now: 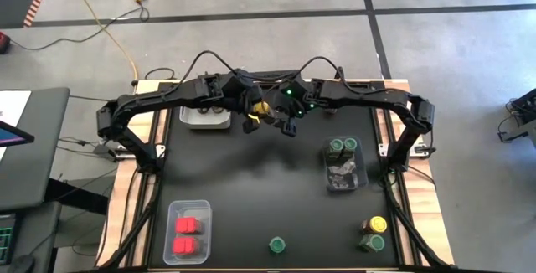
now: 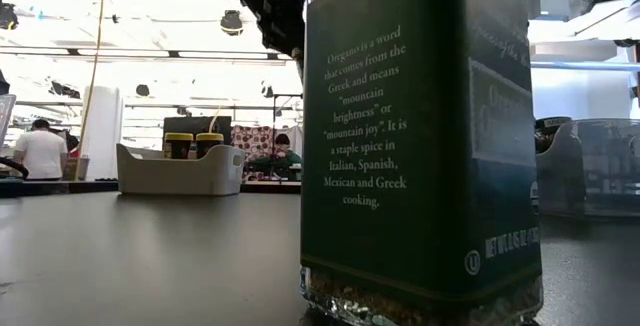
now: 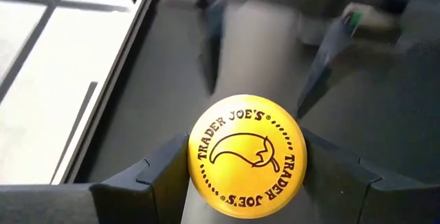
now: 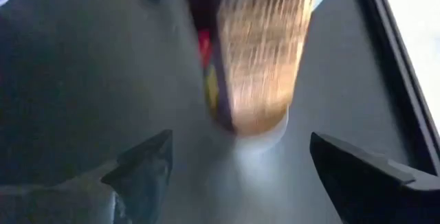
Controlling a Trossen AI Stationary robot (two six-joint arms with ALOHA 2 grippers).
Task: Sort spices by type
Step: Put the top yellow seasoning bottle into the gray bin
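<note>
both arms meet at the upper middle of the overhead frame. left gripper (image 1: 253, 115) is clamped on a yellow-lid jar (image 3: 247, 154); its wrist view shows the fingers (image 3: 158, 176) pressed to either side of the lid. right gripper (image 1: 289, 122) sits just beside it with jaws spread wide and nothing between them. in its wrist view the jar body (image 4: 258, 59) hangs ahead of the gap, blurred.

looks like a mid-air handoff or a carry of the yellow jar, can't tell which. the white bin (image 1: 206, 115) just left of the grippers already holds two yellow-lid jars (image 2: 194, 145), per the table-level view, so that's my guess for the drop spot.

rest of the sort: red blocks (image 1: 189, 234) in the clear bin (image 1: 173, 212) lower left, green-lid jars (image 1: 342, 146) in the clear bin (image 1: 328, 171) right of centre. loose ones near the bottom edge: a green-lid jar (image 1: 277, 244), another green (image 1: 373, 242) and a yellow (image 1: 376, 224) at lower right.

next move needs the right arm clear before the left swings over the white bin and lowers.
</note>
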